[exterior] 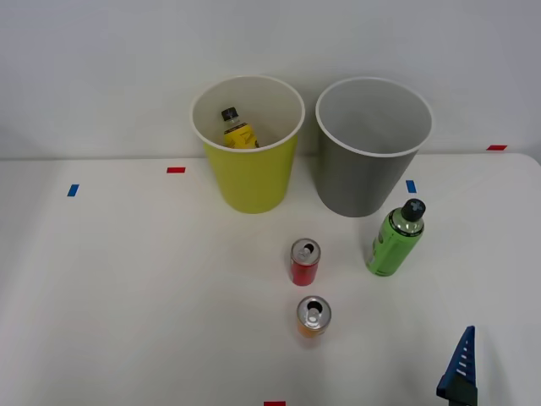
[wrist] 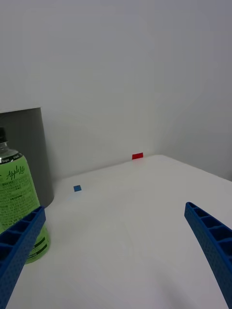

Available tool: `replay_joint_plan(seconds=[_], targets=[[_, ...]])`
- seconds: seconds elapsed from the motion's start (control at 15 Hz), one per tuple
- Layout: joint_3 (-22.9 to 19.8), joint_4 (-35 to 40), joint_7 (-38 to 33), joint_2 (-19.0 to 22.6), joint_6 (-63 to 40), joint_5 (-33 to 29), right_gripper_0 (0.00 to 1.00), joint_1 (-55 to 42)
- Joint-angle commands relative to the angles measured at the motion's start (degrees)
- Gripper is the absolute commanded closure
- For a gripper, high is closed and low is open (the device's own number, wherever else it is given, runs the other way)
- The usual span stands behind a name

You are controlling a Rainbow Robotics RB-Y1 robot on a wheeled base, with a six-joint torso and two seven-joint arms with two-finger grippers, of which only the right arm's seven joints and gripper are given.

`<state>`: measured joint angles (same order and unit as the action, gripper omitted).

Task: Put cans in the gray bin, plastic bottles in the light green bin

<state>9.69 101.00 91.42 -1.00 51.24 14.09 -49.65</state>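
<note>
the right claw [wrist: 116, 256] hangs wide apart and empty, low over the white tabletop [exterior: 127, 296]. nearest the gray bin's [exterior: 369, 161] front stands the green bottle [exterior: 394, 239]; the red can [exterior: 305, 261] and orange can [exterior: 313, 315] stand further out. beside the gray bin, the light green bin [exterior: 250, 173] holds the yellow-label bottle [exterior: 237, 128].

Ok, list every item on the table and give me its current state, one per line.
Light green bin: upright, holds the yellow-label bottle.
Yellow-label bottle: inside the light green bin, leaning.
Gray bin: upright, nothing seen inside.
Green bottle: standing on the table, capped, in front of the gray bin.
Red can: upright on the table, top opened.
Orange can: upright on the table, top opened.
Right gripper: open, holding nothing.
</note>
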Motion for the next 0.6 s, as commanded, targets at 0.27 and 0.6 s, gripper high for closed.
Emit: replay_joint_plan(seconds=[0.27, 0.6], targets=[[-0.4, 0.0, -0.1, 0.3, -1.1, 0.0, 0.00, -0.1], [-4.5, 0.0, -16.9, 0.3, -4.3, -14.9, 0.00, 0.5]])
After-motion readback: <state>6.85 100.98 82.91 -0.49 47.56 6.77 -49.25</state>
